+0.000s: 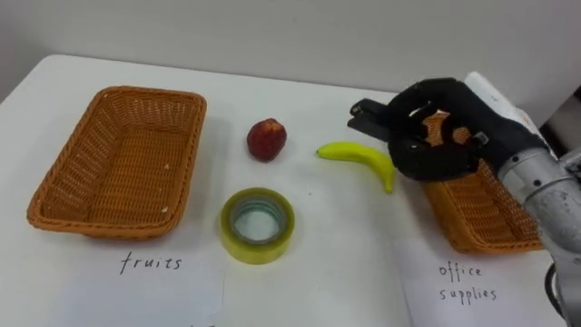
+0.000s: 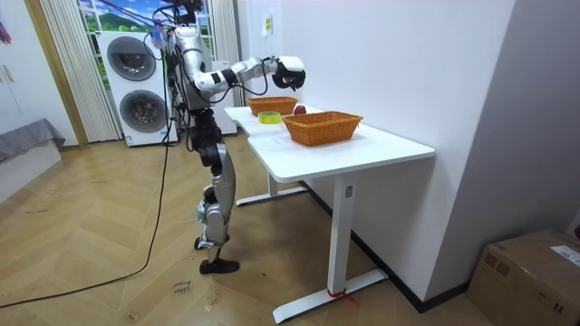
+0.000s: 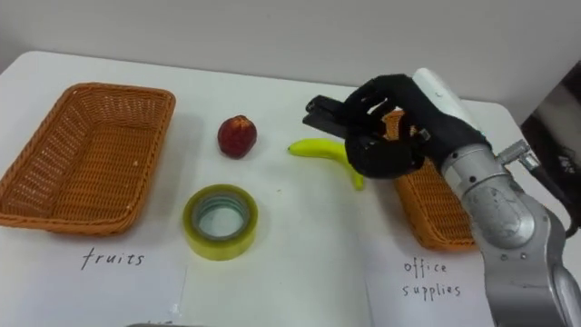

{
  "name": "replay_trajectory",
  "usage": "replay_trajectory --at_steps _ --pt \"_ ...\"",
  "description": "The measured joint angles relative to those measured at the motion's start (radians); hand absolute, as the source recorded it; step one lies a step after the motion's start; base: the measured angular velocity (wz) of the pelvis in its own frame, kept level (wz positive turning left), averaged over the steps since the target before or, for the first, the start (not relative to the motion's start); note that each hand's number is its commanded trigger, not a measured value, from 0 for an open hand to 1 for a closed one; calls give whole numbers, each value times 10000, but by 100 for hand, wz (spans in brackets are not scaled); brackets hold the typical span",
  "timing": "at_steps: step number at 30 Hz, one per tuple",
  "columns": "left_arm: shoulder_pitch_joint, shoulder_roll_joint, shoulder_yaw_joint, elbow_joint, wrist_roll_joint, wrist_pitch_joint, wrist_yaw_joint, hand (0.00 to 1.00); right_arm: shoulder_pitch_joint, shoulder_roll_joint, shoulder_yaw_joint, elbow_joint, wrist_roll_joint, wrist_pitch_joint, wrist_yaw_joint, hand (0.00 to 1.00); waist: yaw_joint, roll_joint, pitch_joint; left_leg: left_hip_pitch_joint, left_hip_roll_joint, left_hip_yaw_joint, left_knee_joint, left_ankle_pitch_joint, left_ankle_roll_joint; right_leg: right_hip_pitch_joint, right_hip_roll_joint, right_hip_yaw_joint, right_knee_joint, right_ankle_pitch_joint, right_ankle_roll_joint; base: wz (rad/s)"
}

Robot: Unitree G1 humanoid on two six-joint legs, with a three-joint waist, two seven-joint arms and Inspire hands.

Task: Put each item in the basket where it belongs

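My right hand [image 1: 442,153] hovers above the left rim of the right wicker basket [image 1: 475,221], fingers curled round a flat black object [image 1: 365,113] that sticks out to the left. A yellow banana [image 1: 359,156] lies on the white table just left of and below that hand. A red peach-like fruit [image 1: 266,140] sits further left. Nearer me, in the middle, lies a yellow tape roll [image 1: 258,225]. The left wicker basket [image 1: 116,94] holds nothing. In the room view I stand at the table's long side with the right hand [image 2: 291,71] raised over it.
A paper label reading fruits [image 1: 152,263] lies before the left basket, one reading office supplies [image 1: 467,282] before the right one. The table's far edge meets a white wall. In the room view two washing machines [image 2: 131,86] stand behind me.
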Motion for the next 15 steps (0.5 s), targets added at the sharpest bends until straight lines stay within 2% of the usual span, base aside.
replay_trajectory --at_steps 4,9,15 --pt "11 -9 -3 0 -20 0 -28 0 -9 -66 -446 18 184 -47 -480 100 -46 -94 24 -15 -25 4 12 -1 2 8 7 24 -14 -2 3 0" --pt "209 -6 -2 -9 -41 -1 -42 0 -56 -604 -676 492 439 -325 -1247 100 -293 -91 24 -13 -39 -31 3 -3 6 102 26 45 -159 12 26 2" --pt "194 -8 -1 -35 -65 -140 -3 0 -55 -603 -737 746 443 -457 -1697 100 -473 -53 11 12 -36 -22 -1 -1 6 77 41 106 -145 13 25 0"
